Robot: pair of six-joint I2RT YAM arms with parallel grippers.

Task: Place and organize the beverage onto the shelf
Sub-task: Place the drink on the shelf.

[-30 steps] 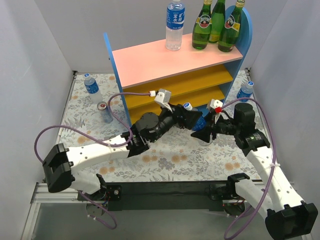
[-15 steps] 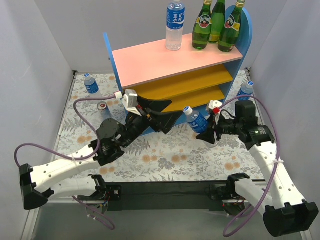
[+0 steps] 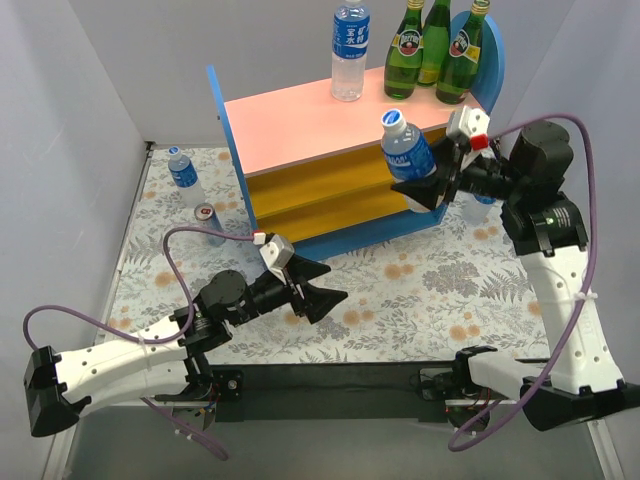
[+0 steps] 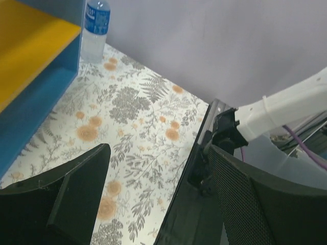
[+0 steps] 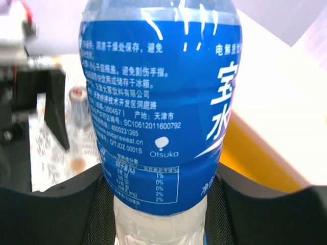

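Observation:
My right gripper [image 3: 424, 186] is shut on a clear plastic bottle with a blue label [image 3: 405, 153], held upright in the air in front of the right end of the shelf [image 3: 300, 122], near its pink top board. In the right wrist view the bottle [image 5: 162, 102] fills the space between the fingers [image 5: 61, 214]. On the top board stand another plastic bottle [image 3: 350, 50] and three green glass bottles [image 3: 437, 45]. My left gripper [image 3: 318, 287] hangs open and empty, well above the mat in front of the shelf; the left wrist view shows only mat between its fingers [image 4: 71, 204].
A plastic bottle [image 3: 185, 174] and a silver-red can [image 3: 205, 214] stand on the floral mat left of the shelf. Another bottle [image 4: 95, 30] stands by the shelf's blue right side panel [image 4: 36, 107]. The right arm's base [image 4: 276, 115] is at the near edge.
My right gripper has lifted the bottle from low over the mat up to the level of the top board. My left arm has drawn back from the bottle toward the near left.

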